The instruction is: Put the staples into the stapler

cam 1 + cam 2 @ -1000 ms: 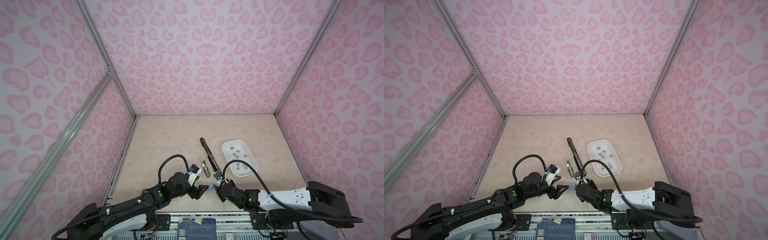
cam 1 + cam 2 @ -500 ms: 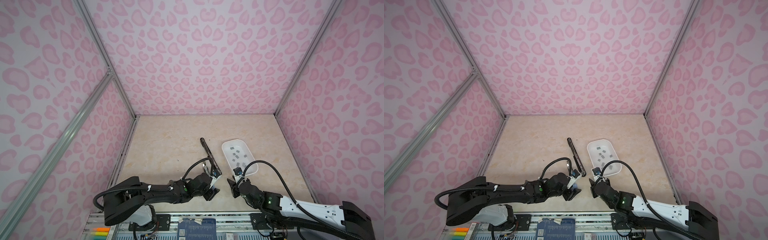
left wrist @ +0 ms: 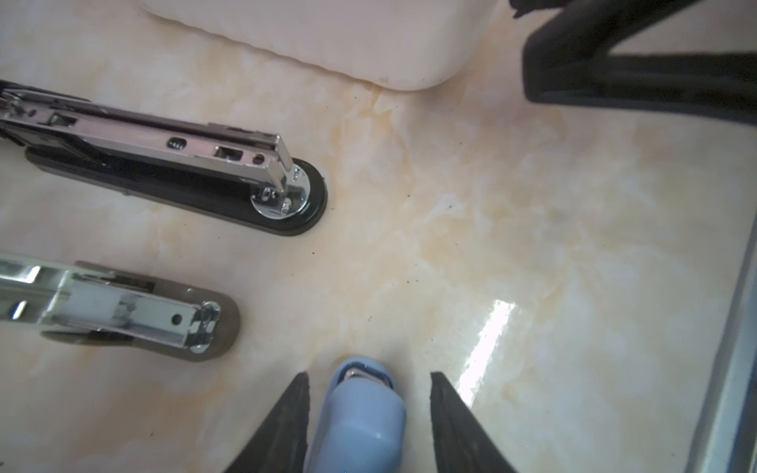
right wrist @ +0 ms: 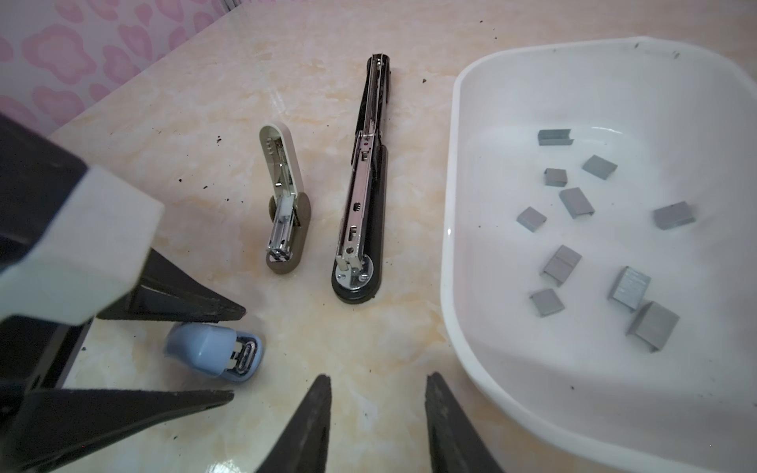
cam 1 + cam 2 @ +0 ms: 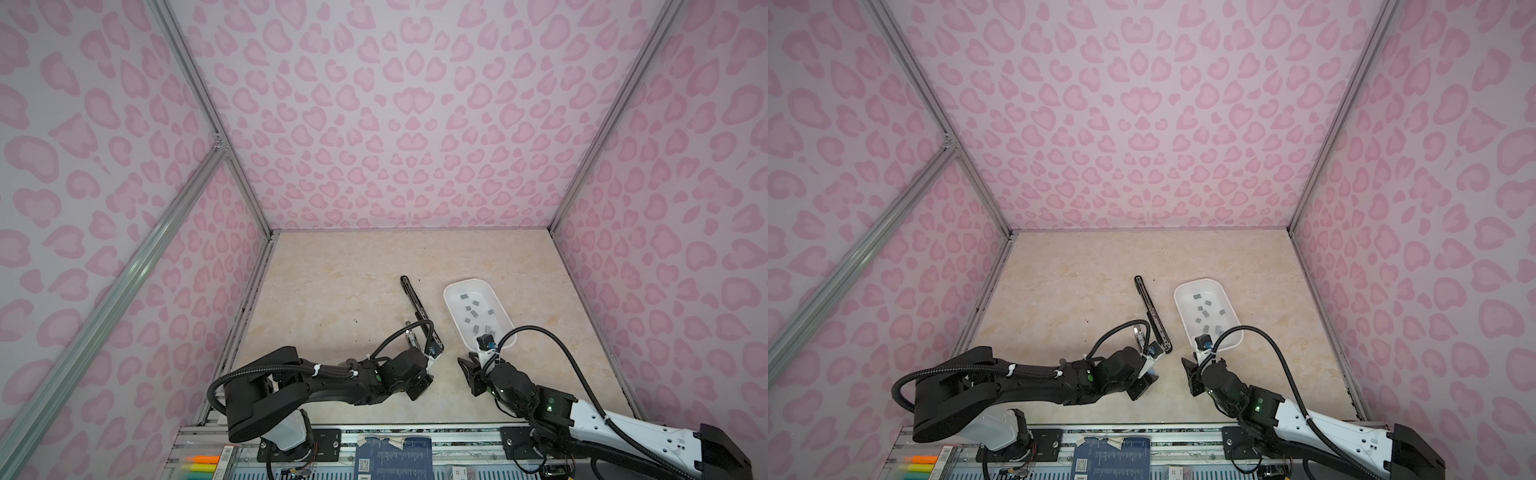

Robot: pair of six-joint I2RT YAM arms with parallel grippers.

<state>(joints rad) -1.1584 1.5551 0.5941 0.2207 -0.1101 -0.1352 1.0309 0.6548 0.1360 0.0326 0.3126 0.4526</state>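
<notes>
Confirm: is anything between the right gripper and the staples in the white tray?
Only the near wall of the white tray. The right gripper is open and empty just outside it; the staples lie loose inside, uncovered. A lift over the rim should probably clear it; nothing else visible crosses that path.

Three staplers [image 4: 360,213], ten staples [image 4: 562,264]; one tray [image 4: 512,368]

Staples [image 4: 576,202] lie in the tray [image 4: 463,164] on the tabletop's [image 4: 409,348] right. Left of it lies the long stapler [image 4: 360,221], then the short stapler [image 4: 284,213]. Nearer the front, the smallest stapler [image 4: 213,348] sits between the jaws of the left gripper [image 3: 368,373].
</notes>
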